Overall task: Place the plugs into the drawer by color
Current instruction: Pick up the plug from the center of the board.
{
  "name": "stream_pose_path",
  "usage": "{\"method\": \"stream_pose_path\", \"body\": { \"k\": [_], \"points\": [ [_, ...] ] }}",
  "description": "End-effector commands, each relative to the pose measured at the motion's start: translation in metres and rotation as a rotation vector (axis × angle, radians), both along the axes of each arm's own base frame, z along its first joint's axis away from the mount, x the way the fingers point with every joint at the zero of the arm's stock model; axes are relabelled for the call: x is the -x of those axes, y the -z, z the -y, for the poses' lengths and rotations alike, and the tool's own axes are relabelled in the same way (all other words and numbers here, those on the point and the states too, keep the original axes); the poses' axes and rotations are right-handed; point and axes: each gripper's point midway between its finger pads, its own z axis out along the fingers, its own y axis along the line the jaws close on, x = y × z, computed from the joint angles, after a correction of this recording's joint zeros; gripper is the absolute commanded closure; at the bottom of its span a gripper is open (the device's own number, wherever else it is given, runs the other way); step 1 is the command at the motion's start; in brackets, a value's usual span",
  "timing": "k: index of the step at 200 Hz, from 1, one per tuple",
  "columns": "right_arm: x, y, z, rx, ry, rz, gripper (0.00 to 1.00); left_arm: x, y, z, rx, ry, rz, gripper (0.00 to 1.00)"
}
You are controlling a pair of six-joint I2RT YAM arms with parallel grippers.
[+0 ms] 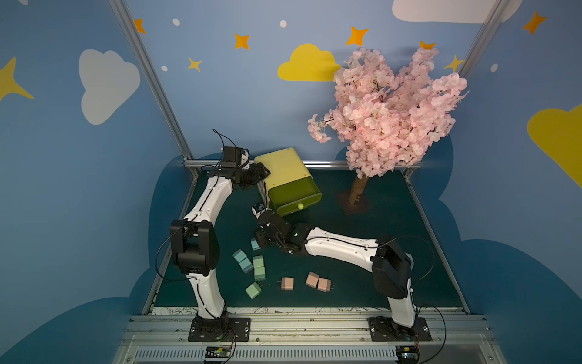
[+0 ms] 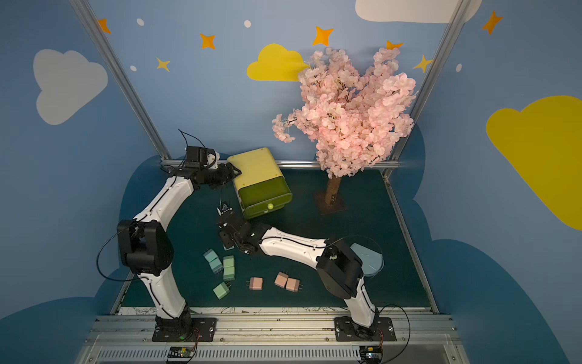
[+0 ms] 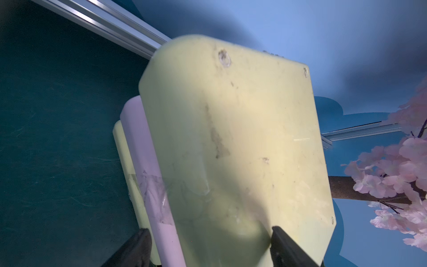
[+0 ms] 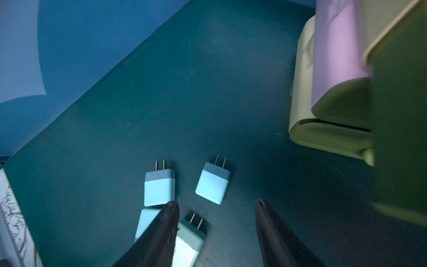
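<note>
Right gripper [image 4: 217,202] held wide and empty over the blue plugs [image 4: 159,189]; left gripper [image 3: 209,230] clamped on the drawer chest [image 3: 231,127].
The chest is set at the back of the green mat [image 1: 393,214], its top drawer [image 1: 293,192] pulled out. All nine plugs are laid on the mat: blue beneath the right gripper, green plugs [image 1: 259,268] just beside, pink plugs [image 1: 287,283] nearer the front.

Probably lab booth: aluminium frame [image 1: 148,72], sky-painted walls [image 1: 236,104].

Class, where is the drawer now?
In both top views, the drawer stands far back on the table, left of the tree, with the left claw clasping its side.
</note>
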Motion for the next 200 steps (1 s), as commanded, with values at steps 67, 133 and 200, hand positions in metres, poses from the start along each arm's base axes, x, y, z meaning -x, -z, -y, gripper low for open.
{"method": "stream_pose_path", "body": {
  "k": [67, 133, 200],
  "points": [
    [-0.022, 0.068, -0.026, 0.087, 0.09, -0.143, 0.34, 0.012, -0.01, -0.014, -0.017, -0.019, 0.007, 0.18],
    [-0.016, 0.097, -0.029, 0.135, 0.103, -0.23, 0.28, 0.013, -0.008, -0.016, -0.017, -0.025, 0.001, 0.18],
    [-0.014, 0.116, -0.031, 0.169, 0.097, -0.263, 0.3, 0.013, -0.004, -0.016, -0.016, -0.029, -0.008, 0.18]
  ]
}}
